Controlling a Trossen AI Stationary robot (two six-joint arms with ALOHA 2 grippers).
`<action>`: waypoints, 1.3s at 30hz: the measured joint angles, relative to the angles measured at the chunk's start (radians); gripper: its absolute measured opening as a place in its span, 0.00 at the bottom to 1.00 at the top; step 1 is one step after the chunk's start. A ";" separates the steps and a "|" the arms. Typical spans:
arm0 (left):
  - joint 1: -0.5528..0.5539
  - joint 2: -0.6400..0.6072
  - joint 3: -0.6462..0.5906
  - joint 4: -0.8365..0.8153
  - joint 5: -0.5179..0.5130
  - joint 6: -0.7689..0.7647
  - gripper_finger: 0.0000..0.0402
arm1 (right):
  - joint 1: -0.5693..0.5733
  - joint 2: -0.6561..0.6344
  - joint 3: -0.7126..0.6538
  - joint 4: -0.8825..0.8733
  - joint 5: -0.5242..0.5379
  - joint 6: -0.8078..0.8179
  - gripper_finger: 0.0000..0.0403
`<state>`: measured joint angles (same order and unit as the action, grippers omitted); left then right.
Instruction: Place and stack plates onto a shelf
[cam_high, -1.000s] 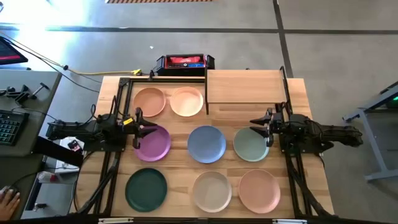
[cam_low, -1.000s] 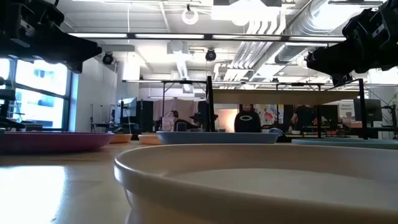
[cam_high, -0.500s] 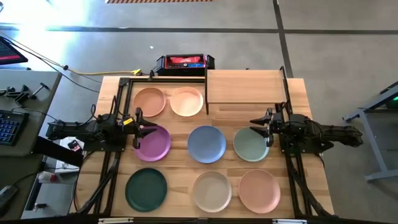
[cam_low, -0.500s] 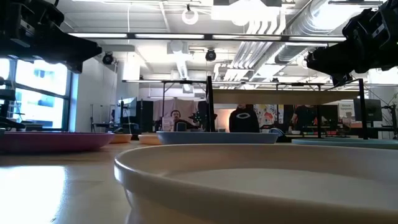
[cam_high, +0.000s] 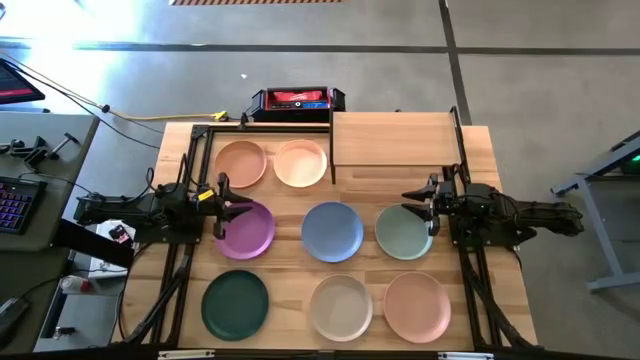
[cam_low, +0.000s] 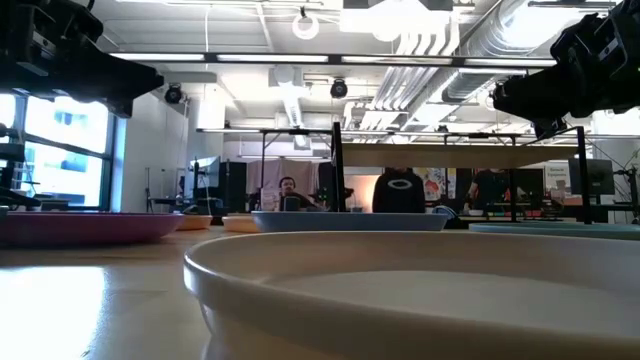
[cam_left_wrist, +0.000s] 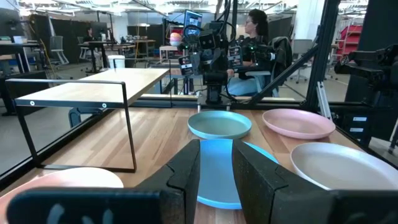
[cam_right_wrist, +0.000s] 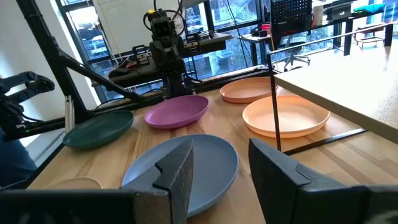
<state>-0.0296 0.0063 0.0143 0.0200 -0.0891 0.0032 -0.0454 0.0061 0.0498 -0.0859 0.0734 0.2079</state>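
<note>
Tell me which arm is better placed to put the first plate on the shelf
Right, probably. The right gripper hovers open at the sage green plate, just below the shelf on its side. The left gripper hovers open at the purple plate, farther from the shelf.

Counter (cam_high: 490, 180): you have a light wooden top with black frame rails running along its left and right sides.
Shelf (cam_high: 395, 138): it stands on the counter's far right part, on thin black legs; you can see its board is bare.
Far row: your peach plate (cam_high: 241, 164) and cream plate (cam_high: 301, 163) lie side by side just left of the shelf.
Middle row: you see the purple plate (cam_high: 248, 230), blue plate (cam_high: 332, 231) and sage green plate (cam_high: 402, 233), left to right.
Near row: your dark green plate (cam_high: 235, 304), beige plate (cam_high: 341, 306) and pink plate (cam_high: 417, 304) lie flat and apart.
</note>
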 joint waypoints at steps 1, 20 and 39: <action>0.000 0.000 0.000 0.000 0.000 0.000 0.21 | 0.000 0.000 0.000 0.000 0.000 0.000 0.35; 0.000 0.000 0.000 0.000 -0.001 0.000 0.21 | 0.000 0.000 0.000 0.000 0.000 0.000 0.35; 0.001 0.000 0.000 0.043 -0.055 -0.241 0.21 | 0.000 0.000 0.000 0.000 0.000 0.000 0.35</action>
<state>-0.0288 0.0063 0.0143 0.0629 -0.1445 -0.2381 -0.0456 0.0059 0.0498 -0.0858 0.0738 0.2081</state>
